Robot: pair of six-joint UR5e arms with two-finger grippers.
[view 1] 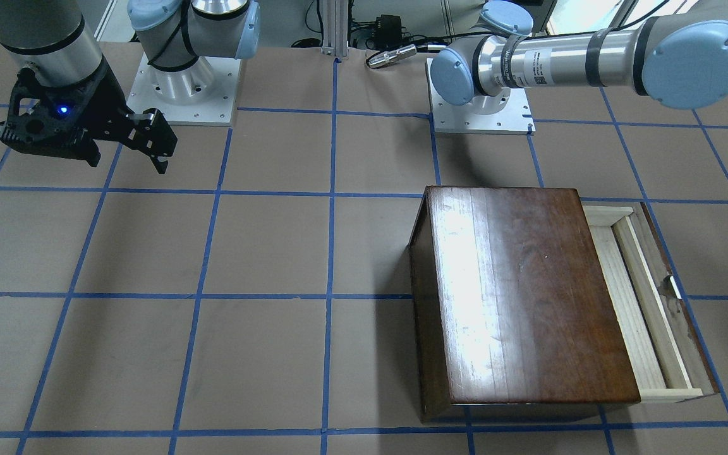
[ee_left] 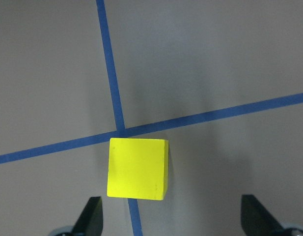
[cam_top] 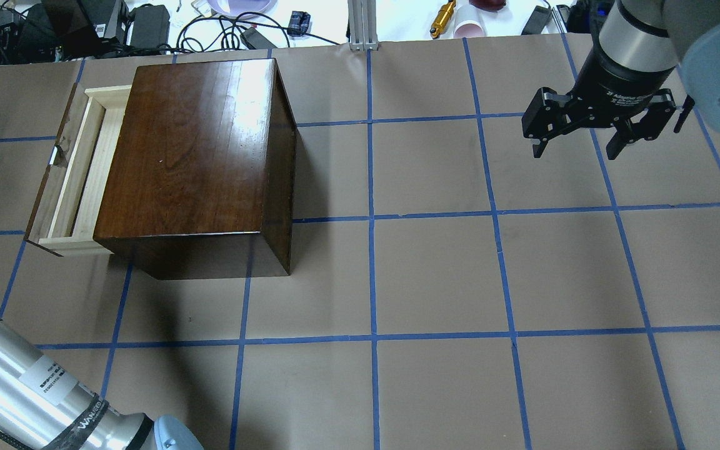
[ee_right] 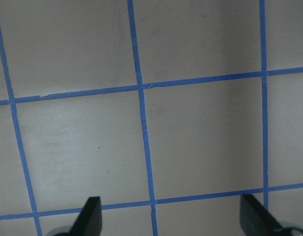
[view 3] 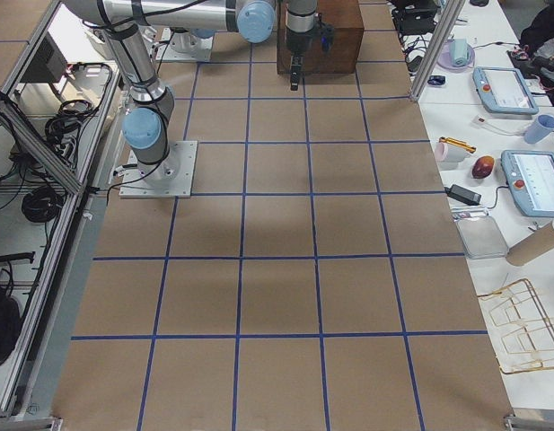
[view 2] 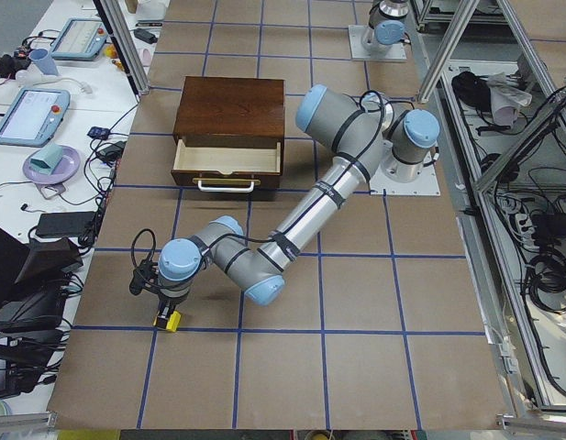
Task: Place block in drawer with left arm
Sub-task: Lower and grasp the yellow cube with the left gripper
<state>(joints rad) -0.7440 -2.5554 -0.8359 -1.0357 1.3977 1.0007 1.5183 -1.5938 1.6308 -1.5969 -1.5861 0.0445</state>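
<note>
On the table (cam_top: 435,275), far out on the robot's left side, the little yellow block (ee_left: 137,168) sits right where two blue tape lines (ee_left: 106,59) cross. It lies flat, and nothing touches it. The left arm (view 2: 301,225) reaches out long and low over the table to that spot. Its left pincer (ee_left: 173,217) hangs just above the block, pointing down. The pincer is spread wide and has hold of nothing. In the wrist view the block is nearer to one finger (ee_left: 94,216) than to the other.

The drawer (cam_top: 79,169) sticks part way out of the shiny dark wooden box (cam_top: 197,156). Its pale wood inside shows, and its dark front faces the side where the block is. The block is well apart from the drawer.

The right pincer (cam_top: 575,150) hangs over the table on the other side, well apart from the box. It is spread wide too and grips nothing.
</note>
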